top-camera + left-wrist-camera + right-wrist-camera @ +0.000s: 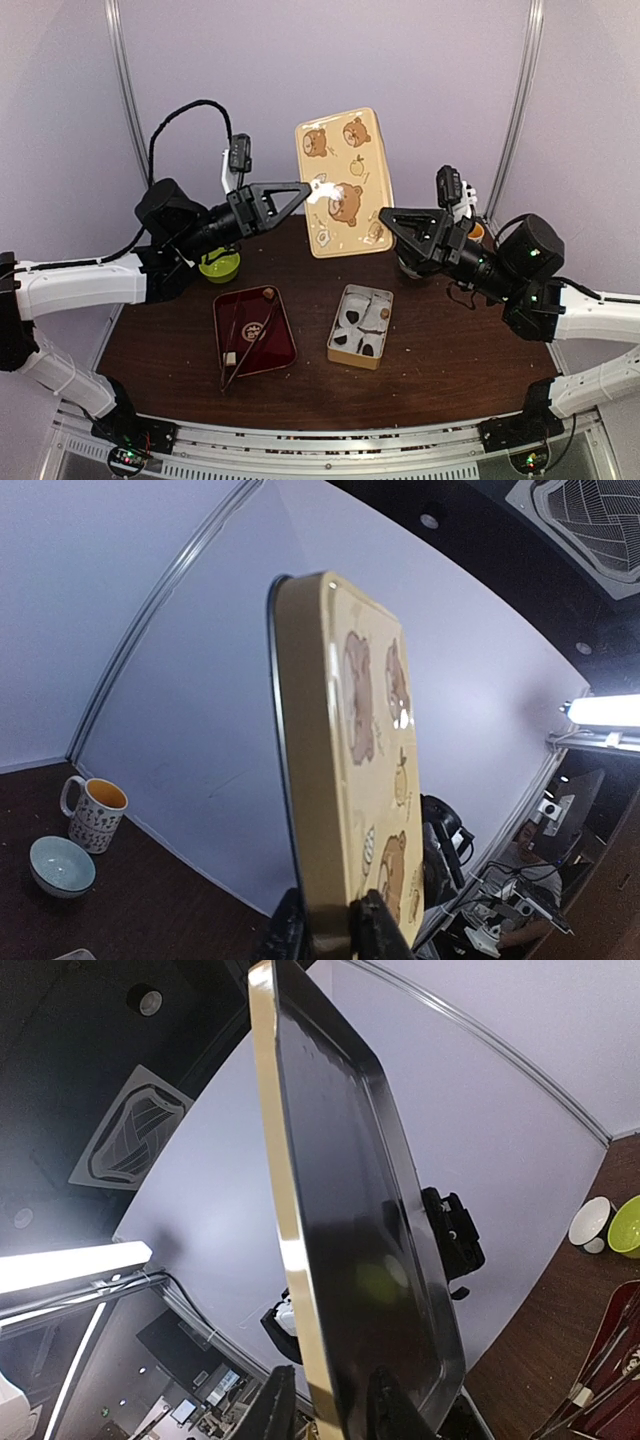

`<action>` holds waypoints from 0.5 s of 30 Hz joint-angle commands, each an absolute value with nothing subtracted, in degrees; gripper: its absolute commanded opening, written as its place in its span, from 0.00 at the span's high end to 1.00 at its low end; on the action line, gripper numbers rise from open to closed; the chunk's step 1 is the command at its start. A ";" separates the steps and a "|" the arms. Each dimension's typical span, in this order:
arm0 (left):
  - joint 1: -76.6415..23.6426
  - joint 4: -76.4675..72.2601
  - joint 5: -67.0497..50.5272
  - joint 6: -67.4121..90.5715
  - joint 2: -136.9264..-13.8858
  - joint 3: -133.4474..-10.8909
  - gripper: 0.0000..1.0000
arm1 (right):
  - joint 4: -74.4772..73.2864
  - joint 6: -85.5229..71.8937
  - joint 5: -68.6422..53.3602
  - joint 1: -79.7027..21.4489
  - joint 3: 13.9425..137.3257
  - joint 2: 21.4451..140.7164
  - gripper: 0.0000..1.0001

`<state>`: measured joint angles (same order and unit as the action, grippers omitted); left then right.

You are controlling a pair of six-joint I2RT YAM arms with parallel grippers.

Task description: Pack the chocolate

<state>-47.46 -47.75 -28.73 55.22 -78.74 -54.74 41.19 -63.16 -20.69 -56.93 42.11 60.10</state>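
Seemingly, tin (356, 361) holds chocolate (384, 314); tray (282, 347) holds tongs (245, 345); lid (345, 180) aloft.

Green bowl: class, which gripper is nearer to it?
Left. The left gripper pinches the raised bear lid on its edge toward the green bowl, above and right of it; the right gripper straddles the lid's opposite edge, farther from the bowl.

Raised upright over the dark surface (440, 340): beige bear-printed lid (345, 180). On the wood: red tray (280, 340) with tongs (245, 345) and pale cube (230, 358), open tin (355, 362) beside, green bowl (220, 265) behind, mug (97, 812) near pale-blue bowl (62, 865).
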 commanded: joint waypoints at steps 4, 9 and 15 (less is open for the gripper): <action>-47.29 -42.88 -28.10 52.41 -77.30 -54.16 0.89 | 26.99 -53.97 -19.00 -57.20 46.90 58.00 0.76; -47.32 -35.22 -26.62 50.98 -76.82 -55.13 0.90 | 10.95 -45.10 -13.17 -57.19 50.89 56.68 0.76; -47.33 -31.65 -27.41 50.84 -78.27 -55.50 0.92 | 2.21 -40.94 -9.93 -57.18 53.64 58.50 0.77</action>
<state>-47.46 -35.31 -27.86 53.04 -77.56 -54.68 9.69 -46.11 -13.23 -56.93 50.65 58.19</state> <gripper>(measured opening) 0.114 0.232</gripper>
